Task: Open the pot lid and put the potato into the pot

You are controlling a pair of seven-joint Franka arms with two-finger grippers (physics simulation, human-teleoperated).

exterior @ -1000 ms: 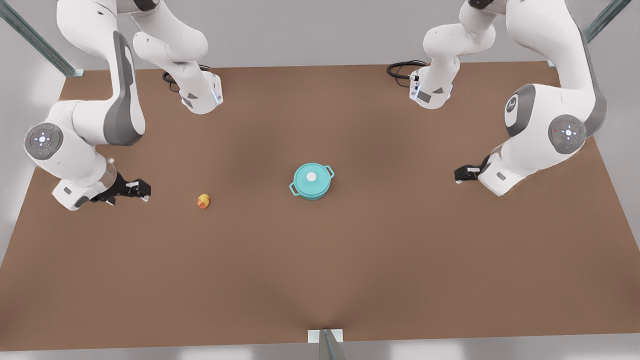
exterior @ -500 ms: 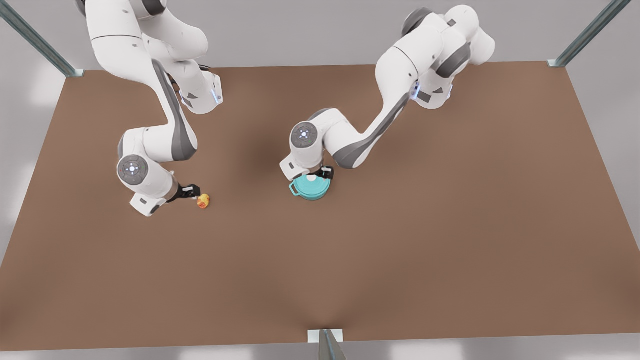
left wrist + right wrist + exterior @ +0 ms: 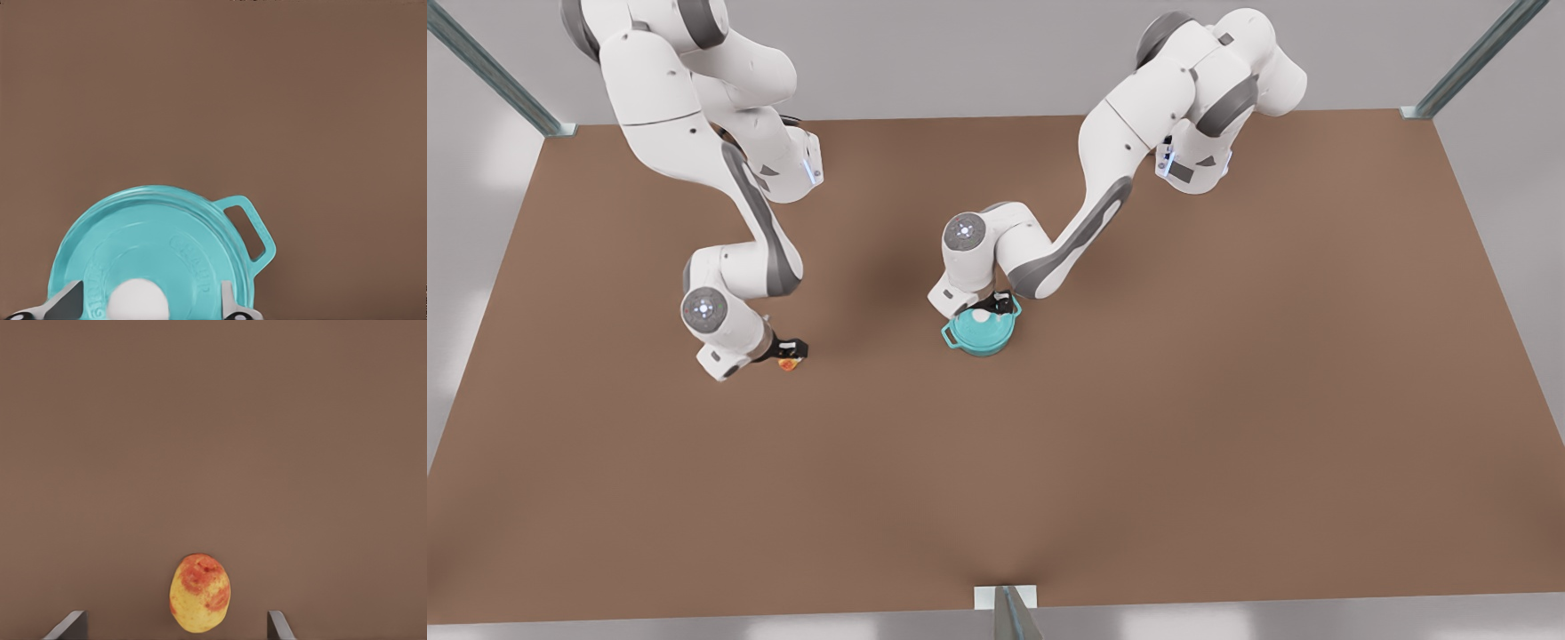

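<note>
The teal pot (image 3: 980, 338) stands mid-table with the pot lid (image 3: 971, 325) on it. In the left wrist view the lid (image 3: 153, 247) shows its white knob (image 3: 137, 300), and one loop handle (image 3: 252, 230) sticks out of the pot. My left gripper (image 3: 989, 308) hangs just over the lid, open, its fingertips (image 3: 67, 303) on either side of the knob. The potato (image 3: 788, 364), yellow with red blotches, lies on the table toward the front view's left. My right gripper (image 3: 790, 348) is directly above it, open. The potato (image 3: 200, 592) sits between the two spread fingertips (image 3: 279, 625).
The brown table (image 3: 1138, 444) stretches wide around both objects. The two arm bases (image 3: 783, 169) stand at the far edge, with a cable loop beside each. A small metal bracket (image 3: 1005, 600) sits at the near edge.
Both arms swung in from the table's sides. The left gripper came over the lid and dropped closer to the knob. The right gripper reached the potato and now covers it.
</note>
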